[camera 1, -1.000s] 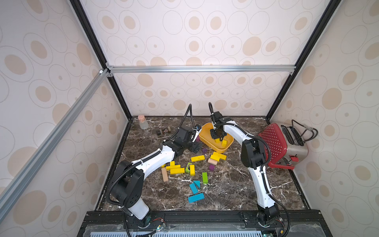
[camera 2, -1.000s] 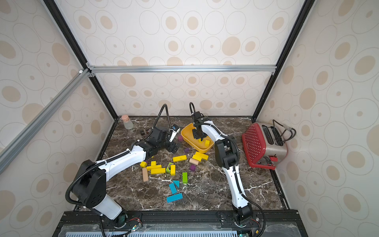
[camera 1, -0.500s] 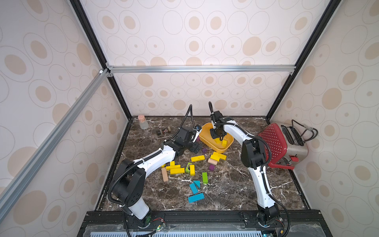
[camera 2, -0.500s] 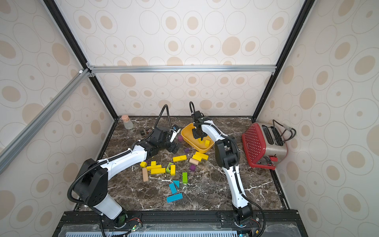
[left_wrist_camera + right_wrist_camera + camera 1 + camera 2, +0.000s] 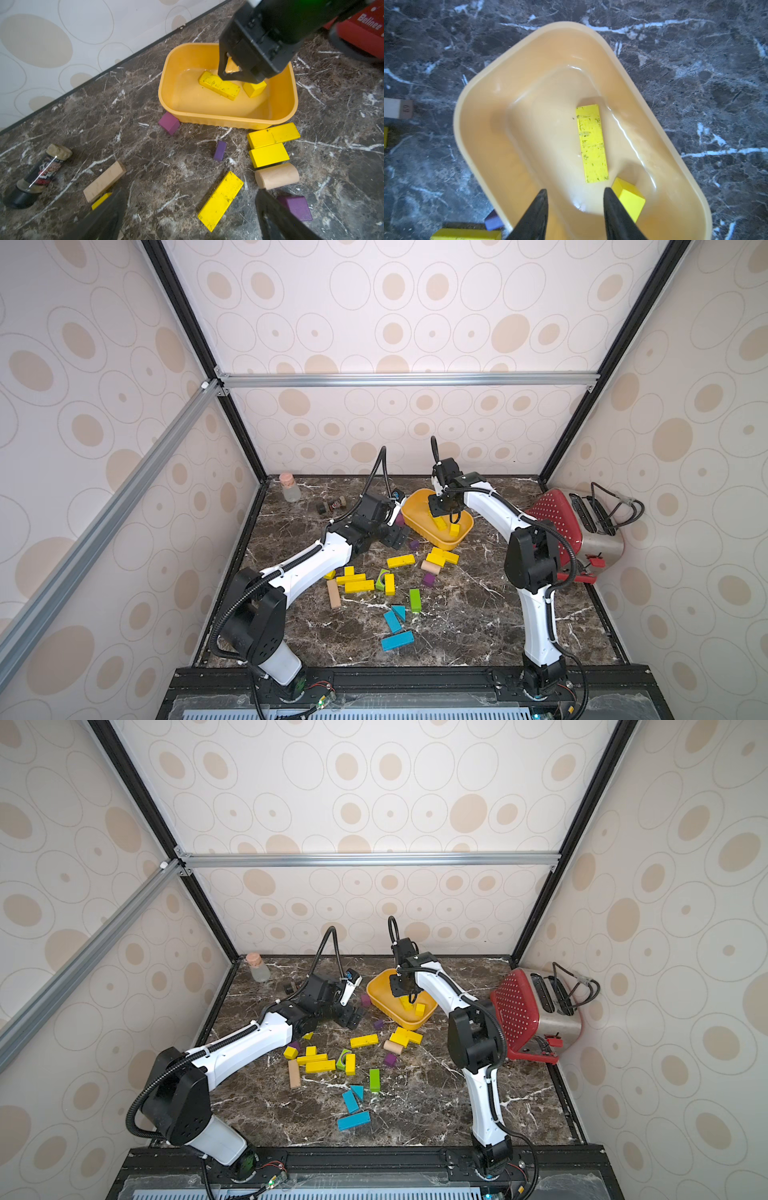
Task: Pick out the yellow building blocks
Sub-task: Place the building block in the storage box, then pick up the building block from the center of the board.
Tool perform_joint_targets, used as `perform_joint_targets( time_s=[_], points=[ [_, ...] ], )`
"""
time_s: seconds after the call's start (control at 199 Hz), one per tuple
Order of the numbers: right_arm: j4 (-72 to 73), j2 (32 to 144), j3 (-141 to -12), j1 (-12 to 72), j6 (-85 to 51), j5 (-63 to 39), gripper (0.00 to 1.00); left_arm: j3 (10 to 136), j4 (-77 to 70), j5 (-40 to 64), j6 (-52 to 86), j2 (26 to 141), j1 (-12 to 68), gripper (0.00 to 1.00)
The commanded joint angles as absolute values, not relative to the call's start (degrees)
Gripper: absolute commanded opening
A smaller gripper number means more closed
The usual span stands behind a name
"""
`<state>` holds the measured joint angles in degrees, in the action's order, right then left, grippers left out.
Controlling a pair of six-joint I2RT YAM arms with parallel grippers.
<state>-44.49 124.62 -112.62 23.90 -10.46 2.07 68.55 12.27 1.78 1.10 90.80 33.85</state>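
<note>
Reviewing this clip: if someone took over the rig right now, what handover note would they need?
Left gripper: open, empty, low over the loose yellow bar on the table.
Right gripper: fingers apart, empty, above the orange tub.
Done: a scuffed yellow bar and a yellow cube lie in the tub.
Left: the yellow blocks on the table, namely that loose bar, a yellow pair beside the tub, and a yellow cluster near the left arm. The green, blue, purple and bare-wood pieces stay.
</note>
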Motion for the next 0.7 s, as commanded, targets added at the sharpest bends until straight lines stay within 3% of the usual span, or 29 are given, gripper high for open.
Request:
perform_joint_targets(
  time_s=[0.0, 0.698],
  points=[
    [-43.68, 121.64, -111.33, 26.59, -10.96, 1.03, 0.45, 70.47, 17.19, 0.02, 4.79, 88.32, 33.78, 0.95],
    [-40.57, 121.98, -111.44, 39.04, -13.1, -0.02, 0.42, 59.28, 25.59, -2.52, -0.21, 72.46, 33.68, 0.98]
  ],
)
